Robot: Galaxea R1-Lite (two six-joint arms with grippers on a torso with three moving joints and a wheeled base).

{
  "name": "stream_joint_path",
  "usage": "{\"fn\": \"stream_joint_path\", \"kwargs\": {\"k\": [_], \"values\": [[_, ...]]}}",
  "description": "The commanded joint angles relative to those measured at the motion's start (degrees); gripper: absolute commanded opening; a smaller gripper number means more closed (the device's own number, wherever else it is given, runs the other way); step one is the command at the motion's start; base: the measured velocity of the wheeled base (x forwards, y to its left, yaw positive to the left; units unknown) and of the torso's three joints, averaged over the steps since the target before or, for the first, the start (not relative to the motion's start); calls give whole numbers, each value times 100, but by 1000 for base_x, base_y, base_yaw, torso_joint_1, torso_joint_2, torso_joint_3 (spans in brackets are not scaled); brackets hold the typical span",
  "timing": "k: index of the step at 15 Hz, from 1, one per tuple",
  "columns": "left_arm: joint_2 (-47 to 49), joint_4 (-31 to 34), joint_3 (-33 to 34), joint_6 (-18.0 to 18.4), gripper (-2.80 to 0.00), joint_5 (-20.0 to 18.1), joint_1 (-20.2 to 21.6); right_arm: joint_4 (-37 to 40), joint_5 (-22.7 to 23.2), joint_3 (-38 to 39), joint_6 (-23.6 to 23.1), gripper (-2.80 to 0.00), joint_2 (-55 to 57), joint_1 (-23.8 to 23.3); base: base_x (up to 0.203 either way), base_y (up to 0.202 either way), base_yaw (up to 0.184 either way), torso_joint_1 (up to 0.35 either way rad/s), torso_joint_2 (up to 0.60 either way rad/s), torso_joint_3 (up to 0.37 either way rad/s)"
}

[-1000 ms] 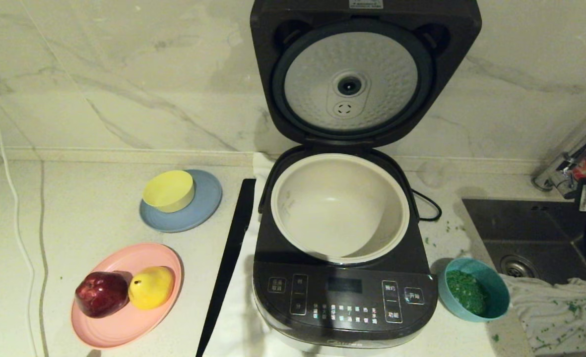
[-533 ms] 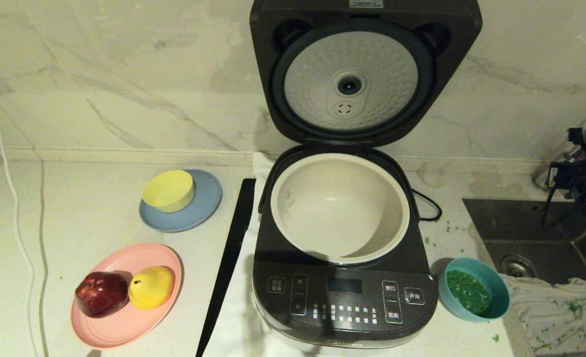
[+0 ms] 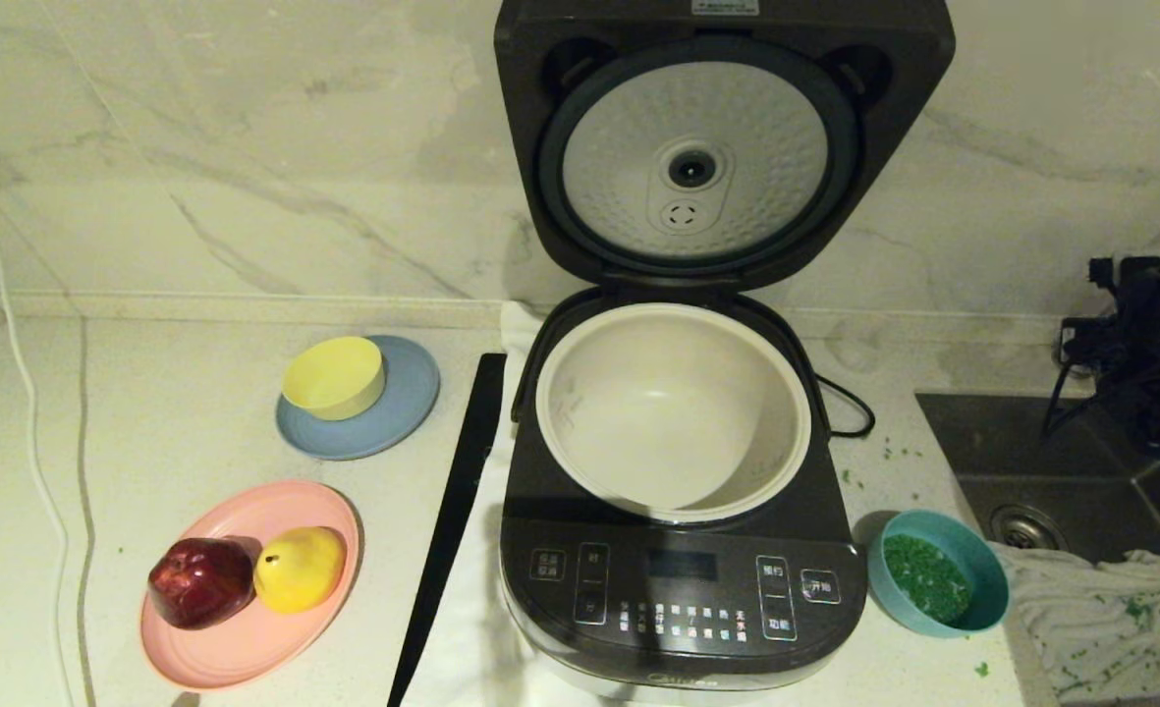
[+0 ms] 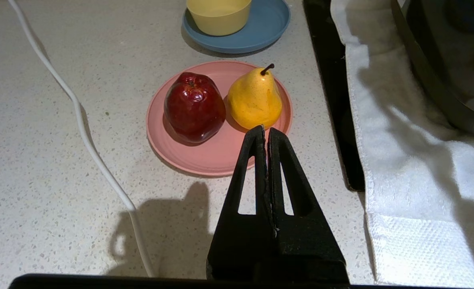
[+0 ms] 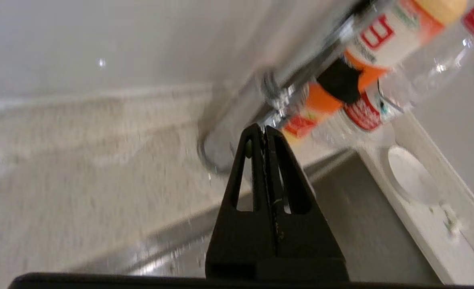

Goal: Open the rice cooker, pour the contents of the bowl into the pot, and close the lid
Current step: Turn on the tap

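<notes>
The dark grey rice cooker (image 3: 678, 589) stands open, its lid (image 3: 727, 34) upright with the dimpled silver underside facing me. The cream-white pot (image 3: 673, 412) inside holds nothing. The teal bowl (image 3: 984, 562) sits on the counter at the cooker's front right, with chopped green contents (image 3: 923, 579) in it. My right gripper (image 5: 265, 128) is shut and empty; its arm (image 3: 1134, 329) hangs over the sink at the far right, behind and well above the bowl. Out of the head view, my left gripper (image 4: 266, 129) hovers shut and empty over the counter beside the pink plate.
A pink plate (image 3: 246, 648) holds a red apple (image 3: 201, 581) and a yellow pear (image 3: 300, 568). A yellow bowl (image 3: 334, 376) sits on a blue plate (image 3: 408, 412). A black strip (image 3: 457, 511) lies left of the cooker. At right are a sink (image 3: 1041, 462), a cloth (image 3: 1100, 609) and a faucet (image 5: 237, 120).
My right arm has come into the head view from the right edge and moved a little leftward above the sink. Nothing on the counter has shifted.
</notes>
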Motion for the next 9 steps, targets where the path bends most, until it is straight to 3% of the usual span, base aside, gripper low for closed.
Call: {"fn": "stream_joint_path", "kwargs": {"k": [1, 9], "values": [[-6, -2, 44, 7, -280, -2, 0, -18, -12, -377, -17, -280, 222, -2, 0, 0, 0, 0, 0, 0], [-6, -2, 44, 7, -280, -2, 0, 548, -39, -1398, -11, -280, 581, -20, 0, 0, 0, 0, 0, 0]]}}
